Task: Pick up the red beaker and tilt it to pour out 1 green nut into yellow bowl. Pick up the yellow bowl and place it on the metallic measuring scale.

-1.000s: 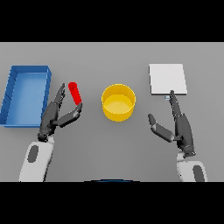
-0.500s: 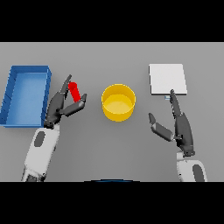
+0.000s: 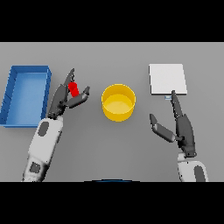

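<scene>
- Left hand (image 3: 64, 97) reaches forward, thumb and fingers open around the red beaker (image 3: 73, 89).
- Yellow bowl (image 3: 118, 102) sits just right of that hand.
- Right hand (image 3: 181, 127) rests relaxed, fingers straight, near the metallic measuring scale (image 3: 167, 78).

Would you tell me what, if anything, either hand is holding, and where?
The left hand holds nothing yet, open around the red beaker; the right hand holds nothing.

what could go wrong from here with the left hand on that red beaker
1. The left robot hand has the red beaker between thumb and fingers, with only part of it showing; a loose pinch could let it slip once lifted.
2. The yellow bowl sits off to the right of the beaker, so tilting too early would likely drop the nut on the table.
</scene>
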